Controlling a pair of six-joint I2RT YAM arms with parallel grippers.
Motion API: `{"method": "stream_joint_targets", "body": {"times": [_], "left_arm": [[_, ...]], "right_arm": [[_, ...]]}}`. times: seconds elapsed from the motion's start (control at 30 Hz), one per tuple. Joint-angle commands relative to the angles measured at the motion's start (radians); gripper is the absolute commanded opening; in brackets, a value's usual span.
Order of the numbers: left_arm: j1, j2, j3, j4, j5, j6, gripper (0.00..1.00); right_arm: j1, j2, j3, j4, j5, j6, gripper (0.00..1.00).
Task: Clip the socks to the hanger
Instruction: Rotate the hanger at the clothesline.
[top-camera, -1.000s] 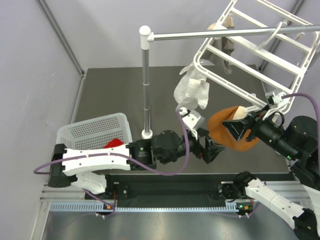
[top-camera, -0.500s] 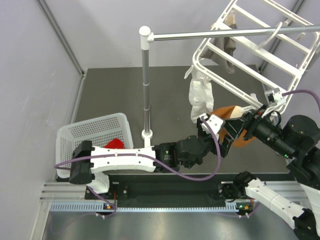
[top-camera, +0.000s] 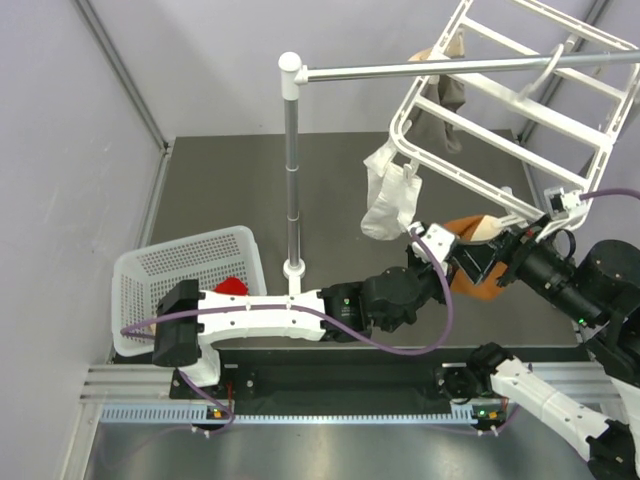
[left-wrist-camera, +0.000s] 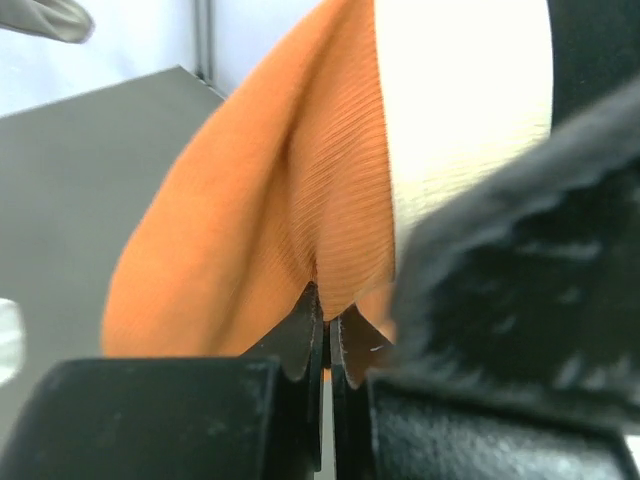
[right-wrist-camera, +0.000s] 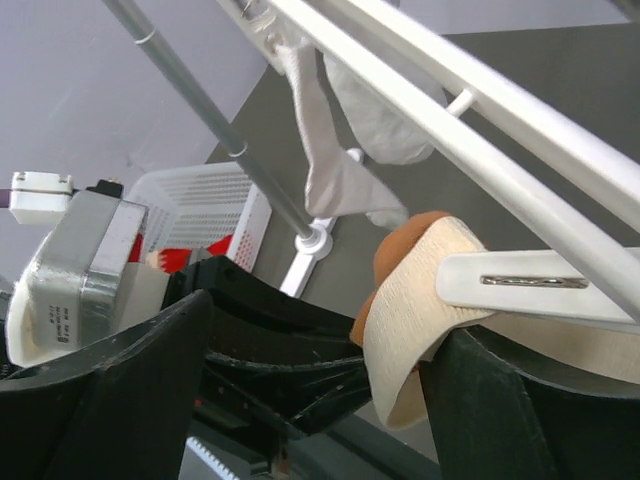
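Left fingers (left-wrist-camera: 303, 340) closed onto orange sock (left-wrist-camera: 250, 220); white sock (top-camera: 390, 200) hangs beside.

You've got the white perforated basket (top-camera: 180, 268) well left of your left hand (top-camera: 456, 265), on the dark table (top-camera: 220, 190); the grey stand's pole (top-camera: 292, 180) stands upright between them, its rail (top-camera: 420, 68) running rightward beyond the hand

White-and-black arms (top-camera: 250, 318), looping purple cables (top-camera: 612, 194), black left tool (left-wrist-camera: 322, 332)
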Motion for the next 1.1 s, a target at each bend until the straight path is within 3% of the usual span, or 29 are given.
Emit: {"method": "stream_joint_targets", "body": {"times": [0.0, 0.03, 0.07, 0.1, 0.27, 0.47, 0.63, 1.0, 1.07], "left_arm": [[0.009, -0.059, 0.030, 0.039, 0.028, -0.078, 0.00], [0.009, -0.066, 0.019, 0.044, 0.044, -0.084, 0.00], [0.009, -0.070, 0.018, 0.042, 0.045, -0.096, 0.00], [0.009, -0.079, 0.015, 0.041, 0.048, -0.101, 0.00], [0.009, -0.093, 0.001, 0.035, 0.048, -0.114, 0.00], [0.015, -0.136, -0.031, 0.019, 0.004, -0.110, 0.00], [0.038, -0.247, -0.134, -0.004, -0.027, -0.144, 0.00], [0.055, -0.561, -0.243, -0.157, -0.142, -0.164, 0.00], [0.057, -0.607, -0.246, -0.203, -0.169, -0.170, 0.00]], "right_arm": [[0.012, -0.017, 0.060, -0.096, 0.126, -0.030, 0.80], [0.012, -0.017, 0.088, -0.139, 0.158, -0.033, 0.84], [0.012, -0.017, 0.103, -0.168, 0.195, -0.033, 0.98], [0.012, -0.017, 0.120, -0.193, 0.271, -0.037, 1.00], [0.012, -0.003, 0.250, -0.310, 0.398, -0.056, 1.00], [0.012, 0.006, 0.381, -0.296, 0.267, -0.100, 1.00], [0.012, 0.011, 0.456, -0.353, 0.463, -0.175, 1.00], [0.013, 0.026, 0.373, -0.276, 0.729, -0.304, 1.00], [0.013, 0.035, 0.358, -0.261, 0.737, -0.307, 0.94]]}}
